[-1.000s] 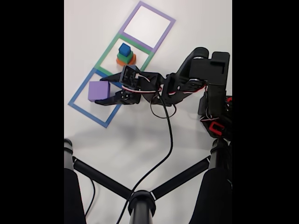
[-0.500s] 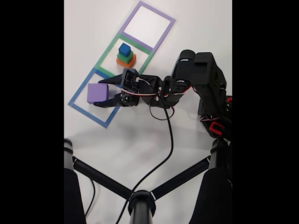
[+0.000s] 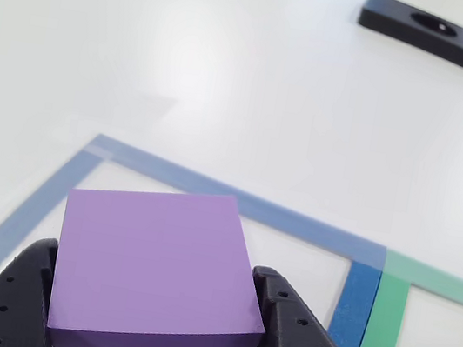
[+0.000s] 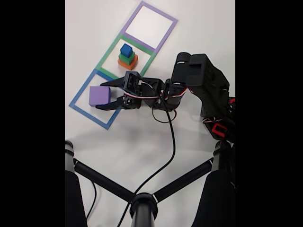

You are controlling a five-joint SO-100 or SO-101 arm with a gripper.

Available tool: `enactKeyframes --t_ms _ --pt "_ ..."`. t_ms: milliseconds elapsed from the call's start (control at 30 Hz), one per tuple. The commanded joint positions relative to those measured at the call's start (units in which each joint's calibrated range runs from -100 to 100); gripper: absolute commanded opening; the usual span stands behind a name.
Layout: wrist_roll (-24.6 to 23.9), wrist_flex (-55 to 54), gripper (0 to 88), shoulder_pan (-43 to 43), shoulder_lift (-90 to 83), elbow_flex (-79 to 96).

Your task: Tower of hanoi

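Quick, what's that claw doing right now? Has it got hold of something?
Gripper: its two fingers sit on either side of the purple cube inside the blue square; whether they are actually squeezing it cannot be told.

I am reaching out low over the table in the fixed view, my arm (image 4: 199, 80) folding at the elbow and stretching toward the left of that picture. My gripper (image 4: 105, 94) is sitting level, its two black fingers (image 3: 297, 342) spreading to either side of a purple cube (image 3: 155, 267). My jaws are flanking the cube closely; whether they are pressing it, I cannot tell.
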Motion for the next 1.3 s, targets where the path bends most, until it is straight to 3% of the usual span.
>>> enactKeyframes --t_ms 0,267,767,1000,1267 --pt "0.6 -1.8 13.9 -0.5 -0.3 -1.5" --pt "0.6 -1.9 15.1 -0.1 0.3 -1.7" --pt "0.6 -3.7 30.6 0.2 1.1 -1.9" --pt "0.6 -4.7 33.4 0.1 -0.3 -1.9" --pt "0.6 2.1 28.8 -0.2 -11.7 -1.5"
